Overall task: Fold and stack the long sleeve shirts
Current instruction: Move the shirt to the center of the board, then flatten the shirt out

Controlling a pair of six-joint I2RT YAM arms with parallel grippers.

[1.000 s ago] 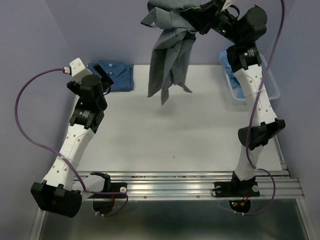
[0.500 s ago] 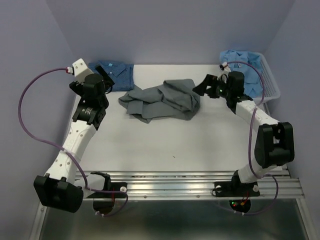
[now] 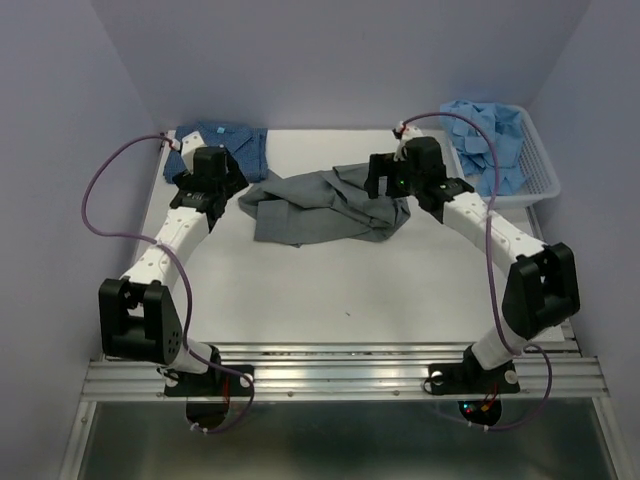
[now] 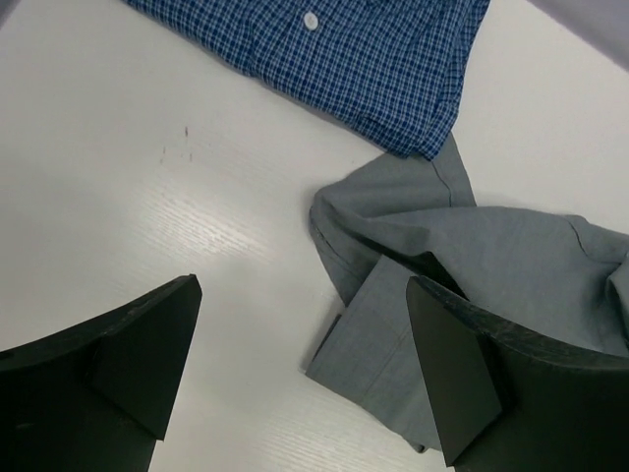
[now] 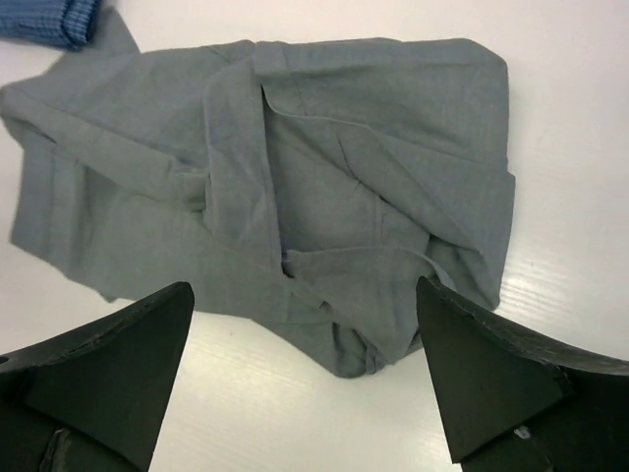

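Note:
The plain dark grey shirt (image 3: pixel 320 205) lies crumpled on the middle of the table. My right gripper (image 3: pixel 385 182) hovers open over the shirt's right part (image 5: pixel 324 177), nothing between its fingers (image 5: pixel 304 285). My left gripper (image 3: pixel 232 188) stands open at the shirt's left edge, above bare table (image 4: pixel 303 285), with a grey sleeve (image 4: pixel 472 256) just under its right finger. The dark blue patterned shirt (image 3: pixel 235 145) lies folded at the back left (image 4: pixel 373 49). Light blue shirts (image 3: pixel 490 135) are heaped in the basket.
A white slatted basket (image 3: pixel 541 175) stands at the back right edge of the table. The grey shirt's left corner touches the folded blue shirt. Purple walls close in the back and sides. Bare white tabletop (image 3: pixel 330 290) lies in front of the grey shirt.
The right gripper held the grey shirt high in the air, then let go; the shirt now lies heaped on the table. Both arms have moved in over the shirt's two sides.

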